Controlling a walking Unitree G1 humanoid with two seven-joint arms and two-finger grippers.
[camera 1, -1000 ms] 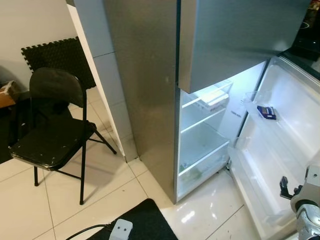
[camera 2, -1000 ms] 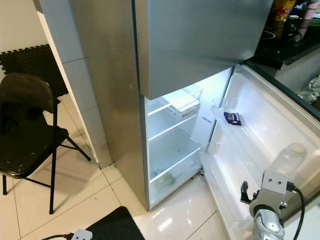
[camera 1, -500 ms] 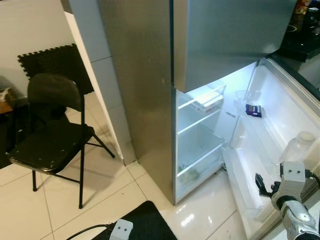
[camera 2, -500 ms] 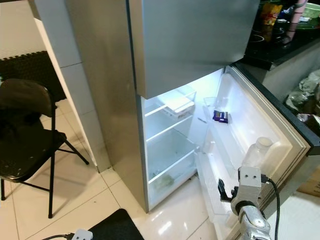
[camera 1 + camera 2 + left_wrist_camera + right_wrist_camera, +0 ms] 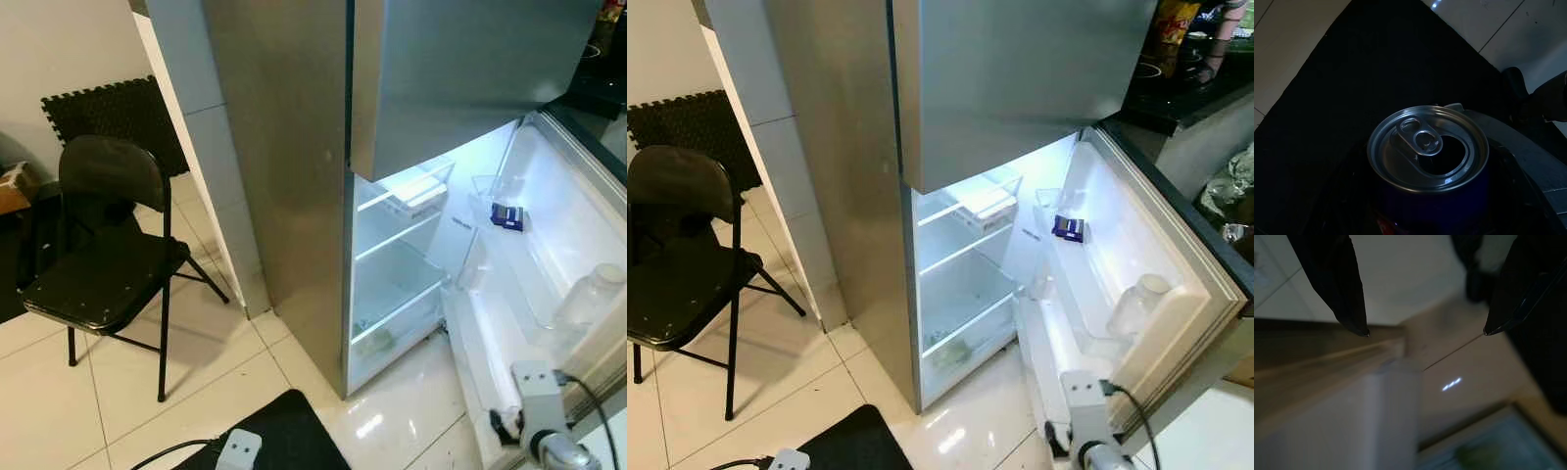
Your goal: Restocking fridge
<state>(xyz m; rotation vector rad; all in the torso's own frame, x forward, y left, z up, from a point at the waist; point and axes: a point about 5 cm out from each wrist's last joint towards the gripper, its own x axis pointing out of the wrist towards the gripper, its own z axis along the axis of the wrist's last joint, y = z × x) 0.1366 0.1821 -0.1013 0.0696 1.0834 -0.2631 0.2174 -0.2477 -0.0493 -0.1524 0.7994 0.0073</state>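
left hand lower — round metal can (image 5: 1427, 149)

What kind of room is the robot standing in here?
Most likely a home kitchen. A tall steel fridge stands with its lower door open and a plastic bottle in the door shelf, beside a dark countertop. A black folding chair sits on the tiled floor.

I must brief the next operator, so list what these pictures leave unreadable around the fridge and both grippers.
- Left gripper: its wrist view is dark; the can hides the fingers, so the grip is unconfirmed.
- Small dark blue pack on the door shelf: too small to read.
- Right gripper: fingers apart, but what lies beyond them is blurred.
- Pale item on the lowest fridge shelf: too small to identify.
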